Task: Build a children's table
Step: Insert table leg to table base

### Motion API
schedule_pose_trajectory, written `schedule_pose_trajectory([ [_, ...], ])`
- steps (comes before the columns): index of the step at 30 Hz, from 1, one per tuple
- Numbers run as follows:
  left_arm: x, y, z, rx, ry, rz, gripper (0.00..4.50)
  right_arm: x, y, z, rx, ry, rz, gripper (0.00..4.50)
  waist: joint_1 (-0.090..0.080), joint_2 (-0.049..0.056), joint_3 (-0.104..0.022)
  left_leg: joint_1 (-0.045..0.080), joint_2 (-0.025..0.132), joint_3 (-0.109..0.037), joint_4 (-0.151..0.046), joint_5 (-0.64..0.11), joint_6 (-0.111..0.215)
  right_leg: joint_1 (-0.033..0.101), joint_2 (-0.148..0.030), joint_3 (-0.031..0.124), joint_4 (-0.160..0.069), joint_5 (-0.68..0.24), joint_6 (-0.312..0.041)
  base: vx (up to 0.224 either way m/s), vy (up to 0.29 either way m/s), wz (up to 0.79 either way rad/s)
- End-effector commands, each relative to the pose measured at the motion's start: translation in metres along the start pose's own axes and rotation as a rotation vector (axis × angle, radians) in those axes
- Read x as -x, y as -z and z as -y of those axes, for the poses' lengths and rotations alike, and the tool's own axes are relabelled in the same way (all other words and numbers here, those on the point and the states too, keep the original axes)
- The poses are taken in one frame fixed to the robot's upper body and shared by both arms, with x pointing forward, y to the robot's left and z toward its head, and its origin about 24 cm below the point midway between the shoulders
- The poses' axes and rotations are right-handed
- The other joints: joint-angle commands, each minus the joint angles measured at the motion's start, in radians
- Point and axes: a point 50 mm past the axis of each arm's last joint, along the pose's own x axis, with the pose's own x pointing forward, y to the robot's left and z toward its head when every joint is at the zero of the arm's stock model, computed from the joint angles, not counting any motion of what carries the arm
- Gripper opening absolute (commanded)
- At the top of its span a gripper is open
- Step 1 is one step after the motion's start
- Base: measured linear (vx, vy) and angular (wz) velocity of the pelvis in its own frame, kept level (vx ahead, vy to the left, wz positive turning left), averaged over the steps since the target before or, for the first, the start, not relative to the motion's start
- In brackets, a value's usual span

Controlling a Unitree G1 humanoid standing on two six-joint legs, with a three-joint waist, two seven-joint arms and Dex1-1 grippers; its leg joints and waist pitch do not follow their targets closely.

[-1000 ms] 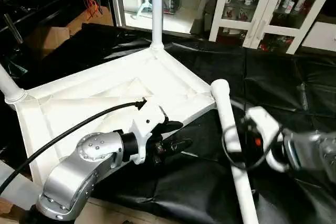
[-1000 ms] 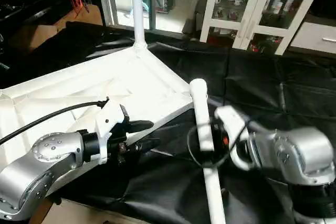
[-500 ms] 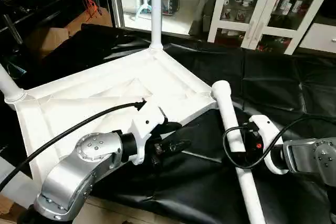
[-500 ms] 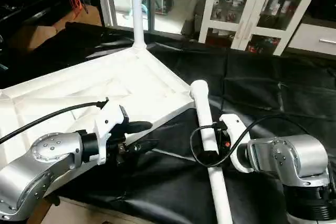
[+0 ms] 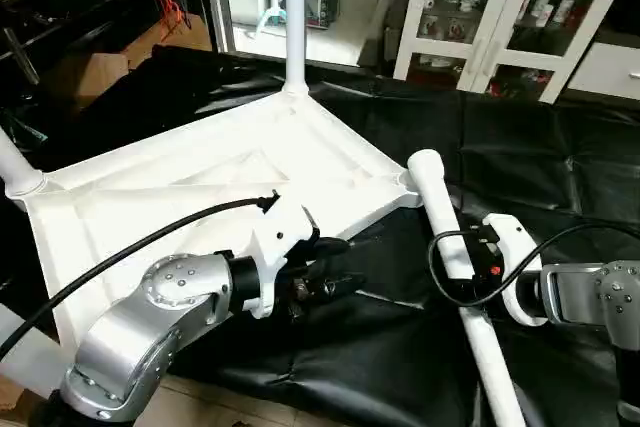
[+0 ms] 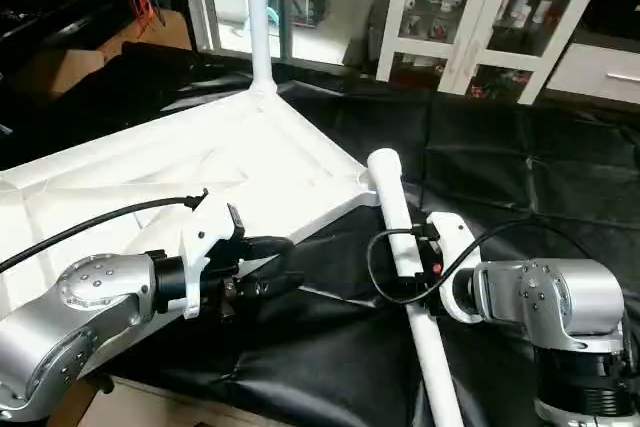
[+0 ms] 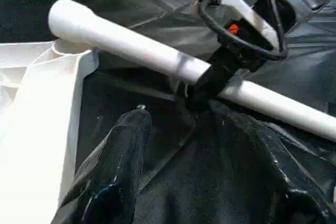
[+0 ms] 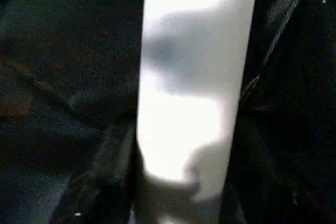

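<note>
R gripper clamps loose leg at lower right, thick end beside tabletop's near-right corner, prob to seat it in the socket; L gripper half-open, empty, center frame, over black mat.
</note>
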Motion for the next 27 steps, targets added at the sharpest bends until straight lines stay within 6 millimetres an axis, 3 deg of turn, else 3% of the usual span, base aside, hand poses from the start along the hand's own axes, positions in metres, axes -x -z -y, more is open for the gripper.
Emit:
schedule_pose_trajectory([
  [1,0.001,-0.003,0.005,-0.012,0.034,0.006,2.61,0.004,-0.008,0.003,-0.009,0.022,0.041,2.15,0.0,-0.007,-0.047,0.023,0.042,-0.013,-0.077,-0.079,-0.054,0.028,-0.065,0.044,-0.083,-0.025,-0.192,0.0,0.0,0.0],
  [7,0.001,-0.002,0.001,-0.018,0.006,0.002,2.61,0.004,-0.009,0.005,-0.031,0.028,0.058,1.63,0.0,-0.007,-0.047,0.024,0.042,-0.012,-0.077,-0.08,-0.057,0.028,-0.063,0.045,-0.084,-0.023,-0.186,0.0,0.0,0.0],
  [14,0.002,-0.004,-0.012,-0.028,-0.102,0.019,2.61,0.007,-0.013,0.014,-0.058,0.053,0.106,1.57,0.001,-0.009,-0.047,0.023,0.042,-0.012,-0.077,-0.088,-0.053,0.029,-0.064,0.046,-0.085,-0.035,-0.183,0.0,0.0,0.0],
  [17,0.001,-0.006,-0.015,-0.038,-0.122,0.035,2.61,0.01,-0.019,0.017,-0.056,0.065,0.155,1.57,0.0,-0.001,-0.049,0.022,0.041,-0.013,-0.076,-0.078,-0.054,0.029,-0.063,0.045,-0.084,-0.013,-0.185,0.0,0.0,0.0],
  [21,-0.002,-0.025,-0.029,0.09,-0.221,0.213,2.61,0.026,-0.053,0.02,-0.031,0.05,0.457,1.57,-0.001,-0.006,-0.051,0.02,0.042,-0.01,-0.073,-0.077,-0.049,0.033,-0.066,0.045,-0.081,0.015,-0.206,0.0,0.0,0.0],
  [23,-0.002,-0.032,-0.033,0.168,-0.234,0.294,2.89,0.034,-0.066,0.018,-0.013,0.021,0.587,1.57,0.001,-0.003,-0.051,0.02,0.04,-0.008,-0.069,-0.094,-0.047,0.034,-0.068,0.046,-0.083,0.004,-0.226,0.0,0.0,0.0],
  [24,-0.002,-0.034,-0.035,0.186,-0.242,0.31,2.95,0.036,-0.069,0.016,-0.006,0.0,0.618,1.57,0.001,-0.005,-0.051,0.021,0.041,-0.008,-0.069,-0.092,-0.039,0.033,-0.067,0.046,-0.085,0.004,-0.227,0.0,0.0,0.0],
  [25,-0.005,-0.043,-0.045,0.307,-0.283,0.412,2.99,0.053,-0.089,0.006,-0.002,-0.089,0.806,1.57,0.0,-0.003,-0.052,0.016,0.038,-0.008,-0.068,-0.083,-0.026,0.036,-0.065,0.046,-0.081,0.018,-0.226,0.0,0.0,0.0],
  [26,-0.006,-0.045,-0.047,0.337,-0.29,0.435,2.99,0.058,-0.094,0.004,-0.007,-0.103,0.847,1.57,-0.001,-0.005,-0.053,0.018,0.035,-0.005,-0.064,-0.083,-0.015,0.032,-0.063,0.046,-0.082,0.031,-0.237,0.0,0.0,0.0],
  [27,-0.011,-0.05,-0.046,0.369,-0.26,0.474,3.21,0.068,-0.105,0.0,-0.067,-0.149,0.952,1.57,0.001,-0.004,-0.056,0.016,0.035,-0.008,-0.064,-0.055,0.004,0.038,-0.062,0.044,-0.079,0.052,-0.238,0.0,0.0,0.0],
])
